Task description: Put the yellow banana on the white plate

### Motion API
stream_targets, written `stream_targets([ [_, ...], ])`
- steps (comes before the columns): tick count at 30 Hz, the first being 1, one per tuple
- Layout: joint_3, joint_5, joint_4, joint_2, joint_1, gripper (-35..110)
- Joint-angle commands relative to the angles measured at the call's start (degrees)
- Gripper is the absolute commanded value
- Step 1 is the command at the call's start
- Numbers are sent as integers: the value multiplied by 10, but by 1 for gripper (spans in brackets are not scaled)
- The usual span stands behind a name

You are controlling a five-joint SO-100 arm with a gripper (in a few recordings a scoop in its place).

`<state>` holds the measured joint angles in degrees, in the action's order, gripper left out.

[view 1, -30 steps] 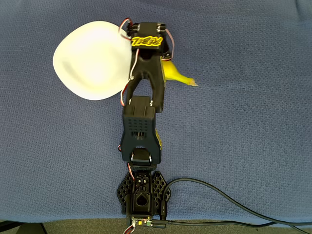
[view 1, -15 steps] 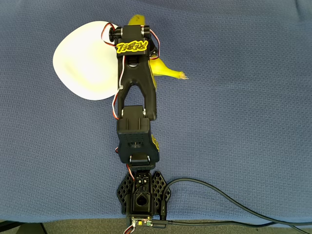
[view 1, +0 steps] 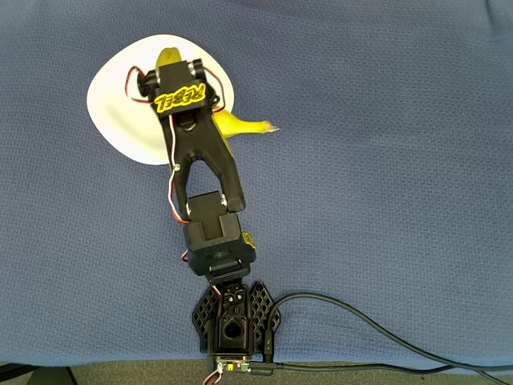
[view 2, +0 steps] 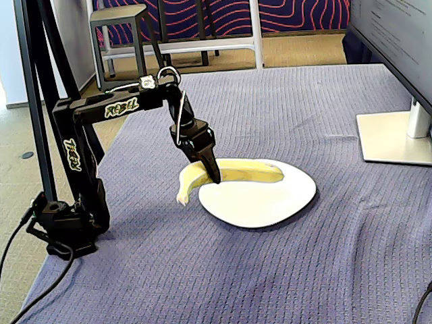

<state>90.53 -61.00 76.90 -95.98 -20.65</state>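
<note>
The yellow banana (view 2: pixel 243 171) is held in my gripper (view 2: pixel 214 175), which is shut around its middle. Its far half lies over the white plate (view 2: pixel 263 202), and its stem end (view 2: pixel 182 196) hangs past the plate's rim above the cloth. In the overhead view the arm's wrist covers the gripper and most of the banana (view 1: pixel 239 126). One banana tip pokes out over the white plate (view 1: pixel 116 100), and the stem end points right, off the rim. Whether the banana touches the plate I cannot tell.
Blue cloth covers the table. The arm's base (view 1: pixel 232 325) stands at the near edge with a black cable (view 1: pixel 361 321) running right. A monitor foot (view 2: pixel 395 138) stands at the right of the fixed view, and a black pole (view 2: pixel 37 101) at the left.
The arm has swung left in the overhead view with the banana in its grip. The banana has gone from beside the plate's right rim to partly over the plate.
</note>
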Motion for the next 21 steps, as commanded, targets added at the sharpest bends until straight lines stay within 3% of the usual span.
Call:
stream_targets([
  [1, 14, 17, -36, -76, -22, 0],
  [21, 110, 112, -197, -94, -54, 0],
])
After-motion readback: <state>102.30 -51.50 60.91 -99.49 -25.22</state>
